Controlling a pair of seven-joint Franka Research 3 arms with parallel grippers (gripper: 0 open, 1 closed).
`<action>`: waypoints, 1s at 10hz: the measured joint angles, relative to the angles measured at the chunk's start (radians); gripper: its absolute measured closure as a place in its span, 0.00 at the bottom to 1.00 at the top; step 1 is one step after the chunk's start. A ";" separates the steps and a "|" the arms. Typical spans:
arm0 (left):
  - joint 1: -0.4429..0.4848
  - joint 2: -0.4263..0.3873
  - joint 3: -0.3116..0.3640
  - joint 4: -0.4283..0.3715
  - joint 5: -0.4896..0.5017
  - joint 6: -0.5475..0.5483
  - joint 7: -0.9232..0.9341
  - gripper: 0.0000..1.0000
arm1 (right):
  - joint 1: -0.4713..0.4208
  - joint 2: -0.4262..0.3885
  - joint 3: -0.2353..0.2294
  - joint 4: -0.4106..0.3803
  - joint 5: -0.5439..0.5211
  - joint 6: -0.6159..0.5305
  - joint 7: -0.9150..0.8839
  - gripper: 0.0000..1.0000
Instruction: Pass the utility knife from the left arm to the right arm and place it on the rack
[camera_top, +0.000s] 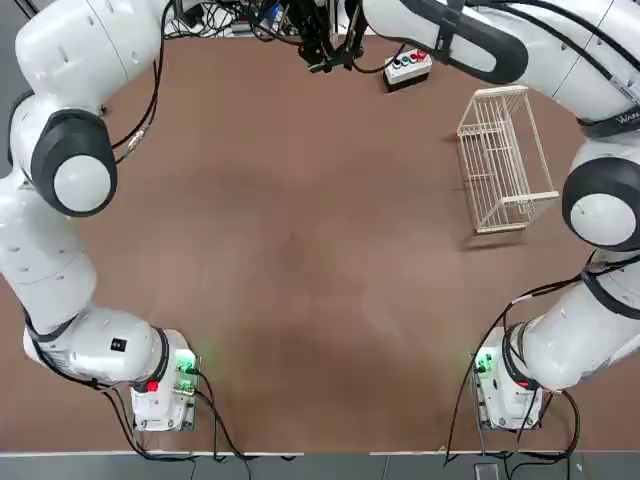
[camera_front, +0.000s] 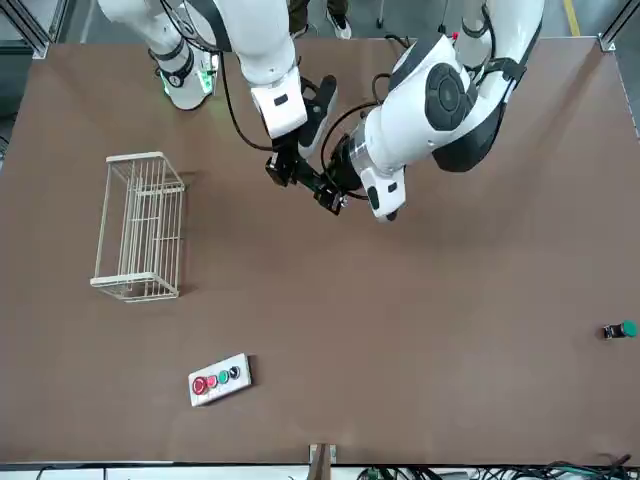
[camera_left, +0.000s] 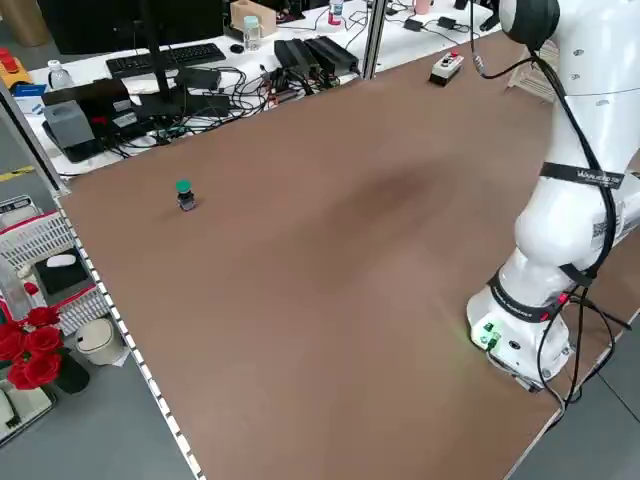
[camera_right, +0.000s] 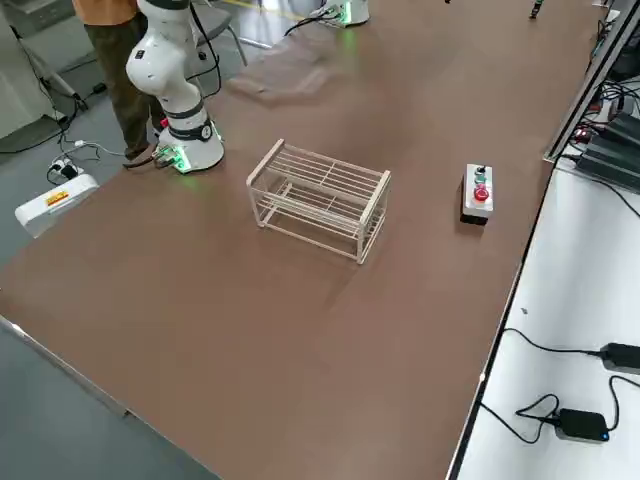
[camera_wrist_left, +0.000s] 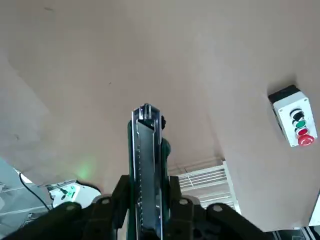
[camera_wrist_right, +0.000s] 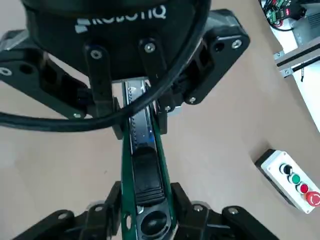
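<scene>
Green-and-black utility knife (camera_wrist_right: 146, 172) between 2 grippers, both closed on it.

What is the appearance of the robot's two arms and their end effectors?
Both arms are white with rounded joints, dark grey bands and black cables. The left end effector and right end effector are black, two-fingered, with silver screws; white lettering marks the left one.

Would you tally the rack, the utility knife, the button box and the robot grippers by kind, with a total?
Wire rack: 1
Utility knife, between the two grippers: 1
Button box: 1
Grippers, left and right, both on the knife: 2
Total: 5
</scene>
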 joint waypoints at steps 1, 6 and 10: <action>0.002 -0.001 -0.003 0.003 -0.002 0.000 0.001 0.52 | 0.000 0.000 -0.001 0.000 -0.001 0.005 0.004 0.57; 0.022 -0.034 -0.010 0.011 -0.002 -0.002 0.001 0.00 | -0.008 0.000 -0.004 0.000 -0.001 0.004 0.024 0.58; 0.201 -0.074 -0.011 0.014 -0.002 -0.141 0.200 0.00 | -0.085 -0.026 -0.005 -0.004 0.010 -0.076 0.060 0.58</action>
